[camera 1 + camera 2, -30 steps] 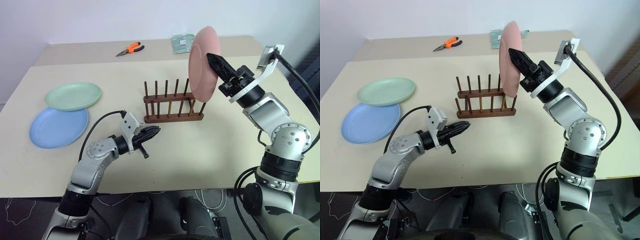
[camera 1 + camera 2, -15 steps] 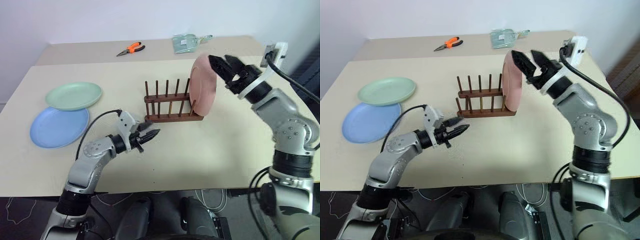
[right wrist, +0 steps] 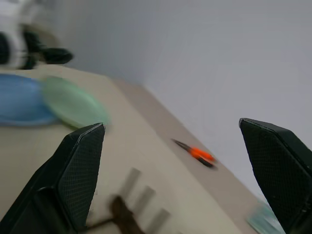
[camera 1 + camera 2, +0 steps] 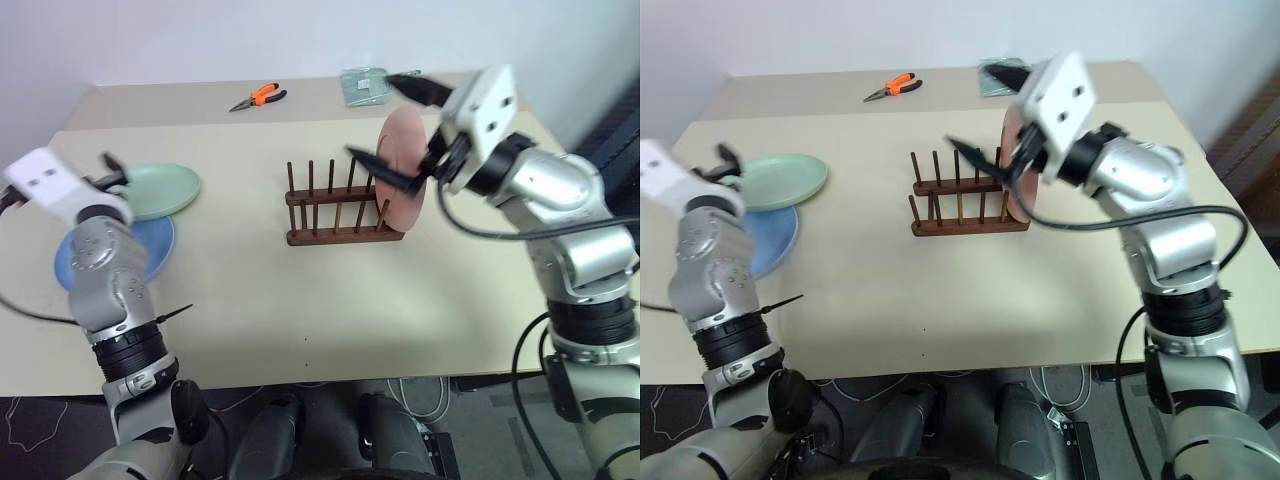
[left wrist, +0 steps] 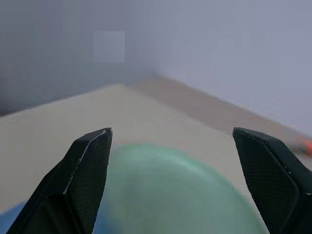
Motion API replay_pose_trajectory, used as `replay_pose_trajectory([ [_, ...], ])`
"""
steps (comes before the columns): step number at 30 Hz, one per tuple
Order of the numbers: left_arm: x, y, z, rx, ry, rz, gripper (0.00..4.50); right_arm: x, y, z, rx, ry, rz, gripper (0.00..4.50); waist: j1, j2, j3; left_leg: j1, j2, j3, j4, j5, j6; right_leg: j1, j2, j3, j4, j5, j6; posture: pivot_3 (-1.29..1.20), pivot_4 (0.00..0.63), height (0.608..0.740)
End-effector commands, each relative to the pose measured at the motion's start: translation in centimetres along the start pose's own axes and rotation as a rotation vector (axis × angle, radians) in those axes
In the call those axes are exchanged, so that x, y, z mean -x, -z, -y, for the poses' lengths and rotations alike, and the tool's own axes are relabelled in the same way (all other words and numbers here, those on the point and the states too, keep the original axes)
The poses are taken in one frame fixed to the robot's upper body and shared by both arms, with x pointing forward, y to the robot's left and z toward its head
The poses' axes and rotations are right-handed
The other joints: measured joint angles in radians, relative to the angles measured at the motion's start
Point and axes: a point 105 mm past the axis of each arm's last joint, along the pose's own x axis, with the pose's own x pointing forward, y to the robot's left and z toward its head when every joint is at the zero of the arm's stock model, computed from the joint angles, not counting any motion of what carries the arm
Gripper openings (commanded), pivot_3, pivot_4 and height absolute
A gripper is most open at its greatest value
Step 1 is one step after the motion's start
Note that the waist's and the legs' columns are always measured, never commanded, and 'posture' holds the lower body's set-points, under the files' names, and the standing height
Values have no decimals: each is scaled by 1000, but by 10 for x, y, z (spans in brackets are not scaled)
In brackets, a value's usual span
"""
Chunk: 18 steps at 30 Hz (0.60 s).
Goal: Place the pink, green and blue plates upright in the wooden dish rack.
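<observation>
The pink plate (image 4: 406,170) stands upright at the right end of the wooden dish rack (image 4: 338,213). My right gripper (image 4: 370,115) hovers by the plate's upper edge, open wide and holding nothing. At the table's left the green plate (image 4: 168,188) lies flat, overlapping the blue plate (image 4: 152,248). My left gripper (image 5: 171,131) is open and empty, raised at the left side of the green plate (image 5: 180,190), which shows between its fingers. From the right wrist I see the green plate (image 3: 75,105), the blue plate (image 3: 19,103) and the rack's pegs (image 3: 131,207).
Orange-handled pliers (image 4: 258,97) and a pale green packet (image 4: 364,85) lie on the second table behind. Bare tabletop (image 4: 330,300) stretches between the rack and the near edge.
My right gripper opened and let go of the pink plate, which now stands in the rack. The left gripper opened and swung up and to the left, over to the green plate.
</observation>
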Motion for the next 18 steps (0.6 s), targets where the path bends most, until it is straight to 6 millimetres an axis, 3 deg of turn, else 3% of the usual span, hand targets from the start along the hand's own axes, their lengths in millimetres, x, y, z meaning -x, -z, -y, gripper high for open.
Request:
replay_pose_trajectory([
  [1,4,-1,-5,144,-28,-44,4053,-3,-4,-10,29,-27,26,4500,9,-4,1,-1,-1,-2,1,2,-3,0,0,-1,0,0,1,0,150,739],
  [7,0,36,-1,253,44,-297,4053,-5,-1,-19,3,-50,36,4500,15,-7,1,-1,-1,-2,2,2,-3,1,0,-1,0,1,1,0,150,739],
  [12,-11,44,6,233,112,-353,4053,-6,3,-28,0,-66,27,4500,3,-7,1,-1,-1,-2,2,2,-3,0,1,-1,1,1,1,0,150,739],
  [15,-18,48,10,230,126,-371,3197,-6,5,-33,-4,-64,21,4500,-2,-7,1,-1,-1,-2,2,2,-4,0,1,-1,1,1,0,0,150,739],
  [18,-21,50,12,245,121,-384,1671,-5,6,-35,-5,-57,13,4500,-3,-7,1,-1,-1,-2,2,2,-4,0,1,0,1,1,0,0,150,739],
])
